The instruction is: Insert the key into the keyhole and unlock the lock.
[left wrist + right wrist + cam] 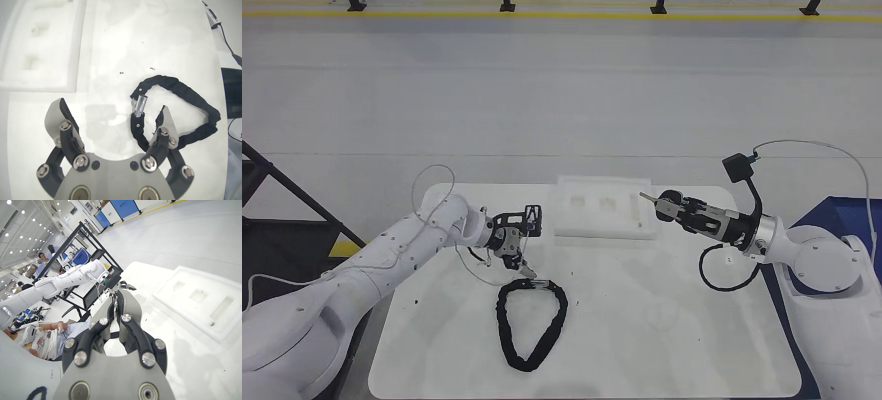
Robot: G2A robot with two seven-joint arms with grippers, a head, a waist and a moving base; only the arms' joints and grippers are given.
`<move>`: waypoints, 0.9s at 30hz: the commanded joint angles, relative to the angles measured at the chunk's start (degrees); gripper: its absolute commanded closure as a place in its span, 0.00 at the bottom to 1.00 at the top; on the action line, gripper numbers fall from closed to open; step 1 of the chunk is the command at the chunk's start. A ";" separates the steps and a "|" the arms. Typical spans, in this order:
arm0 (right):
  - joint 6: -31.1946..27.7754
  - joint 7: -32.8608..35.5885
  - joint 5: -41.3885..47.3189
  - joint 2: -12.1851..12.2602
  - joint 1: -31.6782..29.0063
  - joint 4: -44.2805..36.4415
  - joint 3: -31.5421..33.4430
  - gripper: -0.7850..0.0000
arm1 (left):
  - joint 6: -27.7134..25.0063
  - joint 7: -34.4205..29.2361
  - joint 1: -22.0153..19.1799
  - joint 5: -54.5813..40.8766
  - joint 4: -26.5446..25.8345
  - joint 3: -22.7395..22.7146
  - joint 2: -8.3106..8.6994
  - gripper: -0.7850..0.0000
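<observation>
We start with the desk: foam tray far-centre, black chain lock looped near-left. Left pincer hangs wide over its steel cylinder, likely to steady it. Right pincer, pinched narrow beside the tray, apparently grips the key.

Wrinkled, matt black cloth sleeves the chain lock; its lock cylinder is polished, mirror-bright metal. The foam tray at far centre looks matt white, the table smooth and faintly glossy.

White arms w/ thin cables; left gripper grey, blk links, silver screws.
</observation>
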 commanded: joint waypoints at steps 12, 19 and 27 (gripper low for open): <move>0.00 0.00 0.00 0.00 0.00 0.00 0.00 1.00 | 0.00 -1.14 0.40 -1.49 -1.00 0.00 -0.06 0.00; 0.00 0.00 0.00 0.00 0.00 0.00 0.00 1.00 | 1.96 1.57 2.56 0.30 -1.28 -0.93 0.23 0.00; 0.00 0.00 0.00 0.00 0.00 0.00 0.00 1.00 | 0.00 20.60 7.49 12.48 3.64 -2.08 1.09 0.00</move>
